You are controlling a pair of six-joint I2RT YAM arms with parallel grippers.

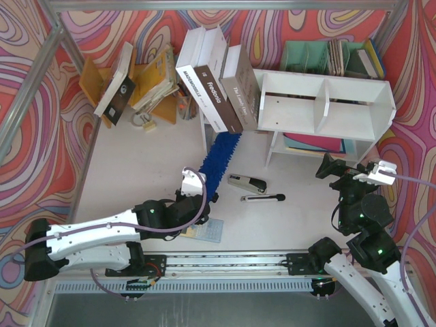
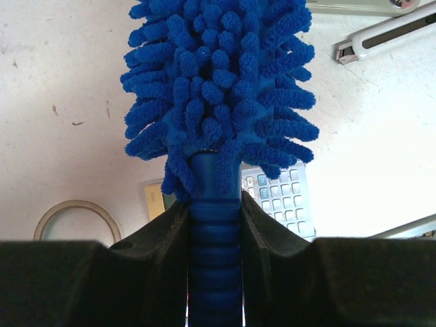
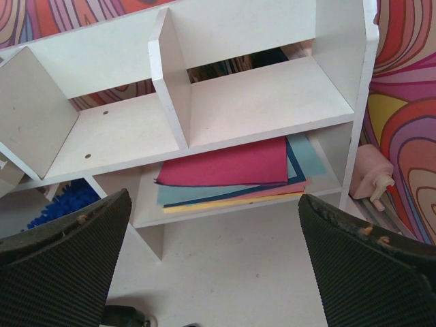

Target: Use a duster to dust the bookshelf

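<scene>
The left claw (image 2: 215, 231) is clamped on the ribbed handle of the duster (image 2: 218, 88), whose fluffy head juts just ahead of its jaws and looks light and floppy, so the stiff handle seems the right hold, while the right claw (image 3: 214, 266), facing the bookshelf (image 3: 170, 75), gapes wide and empty.

One bookshelf (image 1: 325, 102), one duster (image 1: 219, 158), one stapler (image 1: 246, 182), one utility knife (image 1: 262, 198), one calculator (image 1: 212, 230), and two claws out there: left claw (image 2: 214, 218), right claw (image 3: 214, 225).

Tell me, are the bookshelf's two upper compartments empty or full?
Empty. The right wrist view shows bare white boards in both compartments of the bookshelf; coloured paper sheets lie on the tier below.
</scene>
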